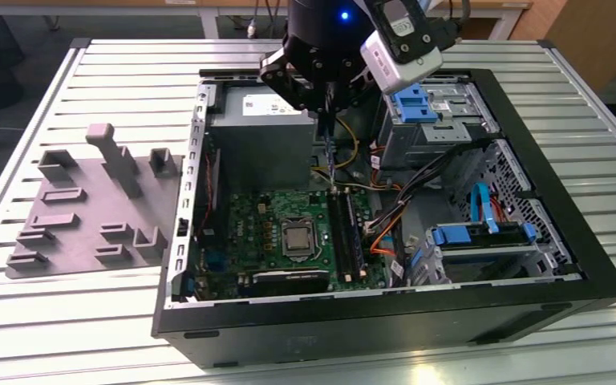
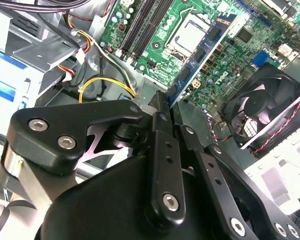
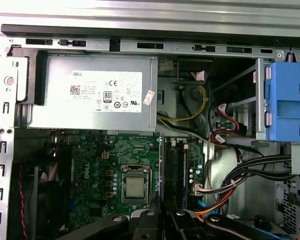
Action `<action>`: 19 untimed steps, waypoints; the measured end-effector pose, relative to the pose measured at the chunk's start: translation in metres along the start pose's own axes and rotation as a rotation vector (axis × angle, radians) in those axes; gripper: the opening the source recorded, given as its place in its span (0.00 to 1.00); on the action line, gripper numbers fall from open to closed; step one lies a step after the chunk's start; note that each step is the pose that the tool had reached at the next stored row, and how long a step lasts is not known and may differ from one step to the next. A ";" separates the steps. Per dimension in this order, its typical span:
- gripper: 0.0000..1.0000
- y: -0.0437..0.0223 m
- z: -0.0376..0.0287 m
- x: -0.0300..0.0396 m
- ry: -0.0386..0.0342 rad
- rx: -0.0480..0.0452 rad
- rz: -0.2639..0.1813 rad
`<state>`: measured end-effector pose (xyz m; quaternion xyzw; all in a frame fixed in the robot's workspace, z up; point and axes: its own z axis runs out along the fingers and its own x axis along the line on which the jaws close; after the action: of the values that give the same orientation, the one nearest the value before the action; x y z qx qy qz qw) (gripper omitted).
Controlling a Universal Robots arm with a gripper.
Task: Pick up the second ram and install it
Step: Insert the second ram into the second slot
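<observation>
While pointing straight down over the open black computer case, hand pinches slim bluish-green ram stick above long black memory slots.

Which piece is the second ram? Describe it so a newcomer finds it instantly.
Start at the open black computer case, then the green motherboard on its floor. Above the long black memory slots, the black gripper holds a slim bluish-green memory stick, the second ram, pointing down toward them. Unlike the slots, it is a thin coloured board clamped in the gripper, not fixed to the motherboard.
</observation>
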<state>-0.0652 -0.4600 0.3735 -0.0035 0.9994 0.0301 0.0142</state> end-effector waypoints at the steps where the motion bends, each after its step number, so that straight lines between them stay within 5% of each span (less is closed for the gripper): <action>1: 0.14 0.0000 0.0000 0.0000 0.0000 0.0000 0.000; 11: 0.14 -0.0018 0.0013 0.0000 0.0000 0.0002 0.000; 19: 0.14 -0.0072 0.0135 -0.0025 -0.0002 0.0003 0.004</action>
<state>-0.0623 -0.4663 0.3596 -0.0015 0.9994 0.0299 0.0143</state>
